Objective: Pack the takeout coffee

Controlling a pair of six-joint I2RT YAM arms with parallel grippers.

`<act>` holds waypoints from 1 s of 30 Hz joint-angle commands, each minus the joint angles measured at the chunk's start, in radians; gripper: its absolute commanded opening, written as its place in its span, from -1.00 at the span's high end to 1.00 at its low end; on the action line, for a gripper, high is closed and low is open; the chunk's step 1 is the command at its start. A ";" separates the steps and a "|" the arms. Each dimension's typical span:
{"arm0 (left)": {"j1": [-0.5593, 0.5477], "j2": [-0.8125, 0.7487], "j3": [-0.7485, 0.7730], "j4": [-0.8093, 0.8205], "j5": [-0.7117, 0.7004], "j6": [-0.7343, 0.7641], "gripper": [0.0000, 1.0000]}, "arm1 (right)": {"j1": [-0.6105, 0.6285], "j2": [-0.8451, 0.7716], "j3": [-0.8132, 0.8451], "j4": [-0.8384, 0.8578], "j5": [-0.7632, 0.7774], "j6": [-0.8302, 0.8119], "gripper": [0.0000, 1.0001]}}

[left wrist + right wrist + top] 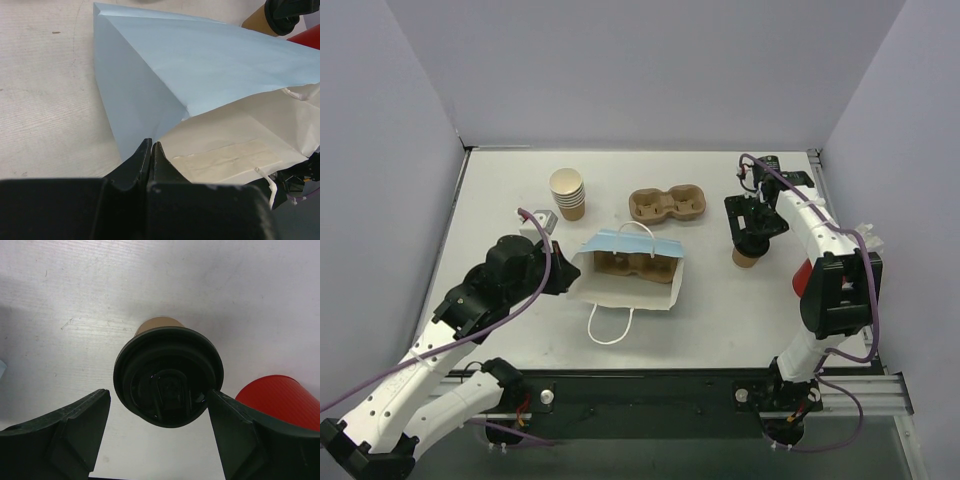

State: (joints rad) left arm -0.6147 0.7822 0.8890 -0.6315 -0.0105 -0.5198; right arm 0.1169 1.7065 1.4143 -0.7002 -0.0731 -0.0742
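Right gripper (pixel 157 395) fingers apart, straddling the lidded coffee cup (pixel 167 365) directly below; red cup (pixel 272 395) just right of it. Left gripper (pixel 151 150) clamped on the paper bag (pixel 200 65) edge, empty pulp tray (pixel 667 205) beyond

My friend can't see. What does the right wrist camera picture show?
A tan coffee cup with a black lid stands on the white table, seen from above between the open fingers of the right tool. A red cup sits nearby.
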 commanded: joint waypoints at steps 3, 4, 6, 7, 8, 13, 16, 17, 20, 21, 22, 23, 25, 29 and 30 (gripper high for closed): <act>-0.005 0.014 0.053 0.009 0.004 0.007 1.00 | -0.013 -0.007 0.055 -0.030 -0.010 -0.030 -0.59; -0.005 0.017 0.051 0.009 0.004 0.007 1.00 | -0.013 -0.010 0.057 -0.030 -0.005 -0.033 -0.60; -0.007 0.019 0.053 0.010 0.004 0.010 1.00 | -0.013 -0.011 0.057 -0.025 0.005 -0.033 -0.61; -0.005 0.022 0.053 0.010 0.003 0.010 1.00 | -0.014 -0.010 0.058 -0.022 0.009 -0.033 -0.62; -0.006 0.023 0.054 0.012 0.003 0.012 1.00 | -0.014 -0.007 0.061 -0.022 -0.002 -0.038 -0.63; -0.006 0.028 0.057 0.015 0.003 0.014 1.00 | -0.016 0.010 0.057 -0.021 -0.002 -0.044 -0.63; -0.007 0.029 0.059 0.013 0.001 0.015 1.00 | -0.025 0.019 0.057 -0.016 -0.005 -0.050 -0.63; -0.005 0.029 0.056 0.013 0.000 0.012 1.00 | -0.026 0.024 0.057 -0.018 -0.010 -0.052 -0.63; -0.007 0.025 0.056 0.013 0.000 0.012 1.00 | -0.033 0.033 0.051 -0.018 -0.017 -0.050 -0.63; -0.005 0.025 0.054 0.012 -0.002 0.012 1.00 | -0.034 0.035 0.045 -0.016 -0.020 -0.052 -0.63; -0.006 0.025 0.056 0.012 -0.005 0.012 1.00 | -0.033 0.035 0.043 -0.012 -0.019 -0.050 -0.62; -0.005 0.025 0.057 0.012 -0.006 0.014 1.00 | -0.034 0.038 0.041 -0.010 -0.021 -0.050 -0.62; -0.007 0.025 0.057 0.013 -0.006 0.010 1.00 | -0.034 0.045 0.043 -0.010 -0.034 -0.047 -0.61; -0.007 0.026 0.067 0.004 -0.002 0.014 1.00 | -0.033 0.058 0.041 -0.005 -0.021 -0.038 -0.58; -0.007 0.026 0.068 0.003 -0.005 0.015 1.00 | -0.031 0.058 0.040 -0.007 -0.019 -0.035 -0.58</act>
State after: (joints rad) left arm -0.6147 0.8074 0.9047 -0.6319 -0.0120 -0.5156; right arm 0.0902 1.7412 1.4406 -0.6865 -0.1093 -0.1085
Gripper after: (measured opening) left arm 0.025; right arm 0.794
